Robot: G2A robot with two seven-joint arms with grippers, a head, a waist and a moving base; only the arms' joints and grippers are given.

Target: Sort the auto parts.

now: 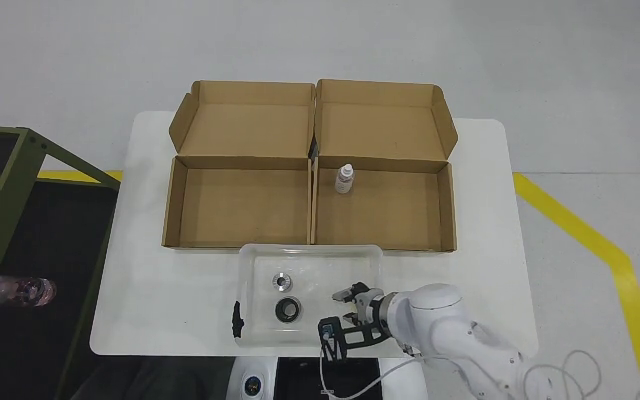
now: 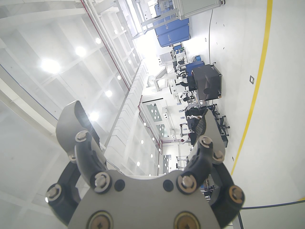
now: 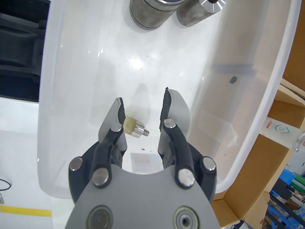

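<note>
A clear plastic tray [image 1: 310, 249] sits at the table's front and holds metal parts: a large dark bearing sleeve [image 1: 289, 309] [image 3: 155, 3], a smaller steel cylinder [image 1: 283, 281] [image 3: 202, 3] beside it, and a small brass-and-steel stud [image 3: 134, 128]. My right gripper [image 3: 143, 108] [image 1: 346, 307] is above the tray, open. The stud lies on the tray floor below its fingers, partly hidden behind one of them. My left gripper [image 2: 141, 110] is open with nothing in it, facing up toward the hall ceiling.
Two open cardboard boxes stand side by side behind the tray, the left box [image 1: 240, 205] bare inside. The right box [image 1: 400, 210] holds a small white bottle [image 1: 345, 178]. The tray's wall [image 3: 281, 72] rises below my right gripper.
</note>
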